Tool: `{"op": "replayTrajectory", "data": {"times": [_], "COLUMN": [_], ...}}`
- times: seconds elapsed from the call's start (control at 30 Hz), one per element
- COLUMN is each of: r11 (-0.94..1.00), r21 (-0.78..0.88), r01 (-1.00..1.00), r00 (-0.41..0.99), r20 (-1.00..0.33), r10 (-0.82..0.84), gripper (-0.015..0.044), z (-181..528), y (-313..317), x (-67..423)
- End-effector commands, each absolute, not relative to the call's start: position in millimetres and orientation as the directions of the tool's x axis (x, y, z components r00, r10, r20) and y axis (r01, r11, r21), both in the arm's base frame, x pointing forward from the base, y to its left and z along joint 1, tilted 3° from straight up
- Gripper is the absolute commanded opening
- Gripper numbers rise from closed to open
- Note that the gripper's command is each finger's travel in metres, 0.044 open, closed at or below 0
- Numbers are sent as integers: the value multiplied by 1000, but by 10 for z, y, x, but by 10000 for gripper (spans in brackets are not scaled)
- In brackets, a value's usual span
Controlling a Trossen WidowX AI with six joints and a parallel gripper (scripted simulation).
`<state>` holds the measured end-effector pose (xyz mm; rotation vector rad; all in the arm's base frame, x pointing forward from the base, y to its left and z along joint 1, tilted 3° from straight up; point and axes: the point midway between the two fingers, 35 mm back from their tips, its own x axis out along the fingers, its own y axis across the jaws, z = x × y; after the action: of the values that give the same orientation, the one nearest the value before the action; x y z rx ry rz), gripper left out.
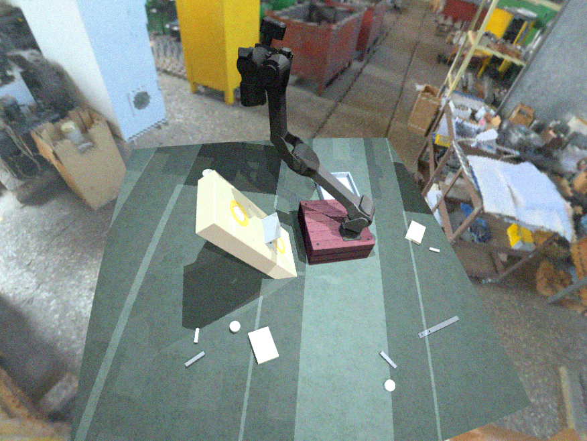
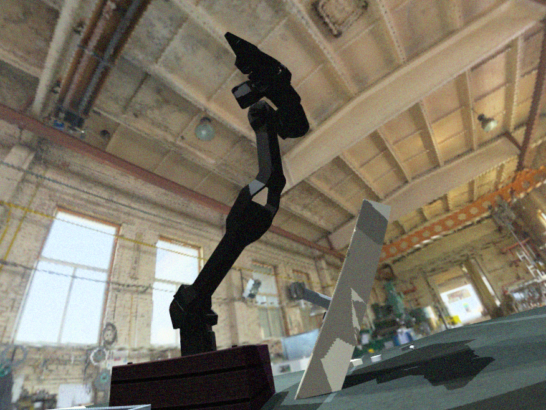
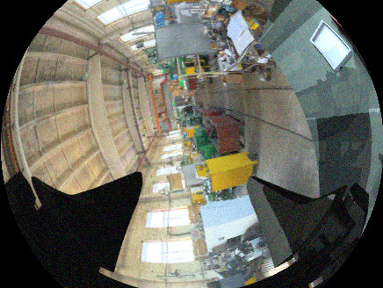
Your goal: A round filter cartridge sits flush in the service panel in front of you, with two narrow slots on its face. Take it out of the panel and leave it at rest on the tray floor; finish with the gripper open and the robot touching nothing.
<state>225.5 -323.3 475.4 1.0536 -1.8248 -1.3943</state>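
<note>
The cream service panel (image 1: 222,227) leans on the table left of the arm; in the exterior view it shows edge-on (image 2: 344,304). On its face is a yellow ring with a white round centre, the filter cartridge (image 1: 239,213), sitting flush. A second yellow ring (image 1: 281,245) lies lower on the panel, partly hidden by a small grey block (image 1: 271,227). The white-rimmed tray (image 1: 350,179) (image 3: 332,43) sits behind the arm's base. My gripper (image 1: 273,29) (image 2: 235,43) (image 3: 196,182) is open and empty. It is raised high above the table, far from the panel and pointing out at the hall.
The arm stands on a maroon base block (image 1: 327,237) (image 2: 189,375). Small white discs (image 1: 234,326) (image 1: 389,385), flat white plates (image 1: 263,344) (image 1: 415,232) and several thin grey strips (image 1: 438,327) lie scattered on the green table.
</note>
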Motion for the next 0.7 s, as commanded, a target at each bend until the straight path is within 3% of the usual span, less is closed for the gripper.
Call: {"op": "replayTrajectory", "data": {"times": [0.0, 0.33, 0.67], "r11": [130, 342, 660], "r21": [965, 828, 455], "r01": [-228, -444, -597], "r00": [-501, -546, -643], "r20": [-1, 53, 221], "r10": [-866, -836, -734], "gripper": [374, 112, 112], "z": [4755, 5175, 5817], "y": [-3245, -3515, -3247], "x": [2246, 1411, 322]}}
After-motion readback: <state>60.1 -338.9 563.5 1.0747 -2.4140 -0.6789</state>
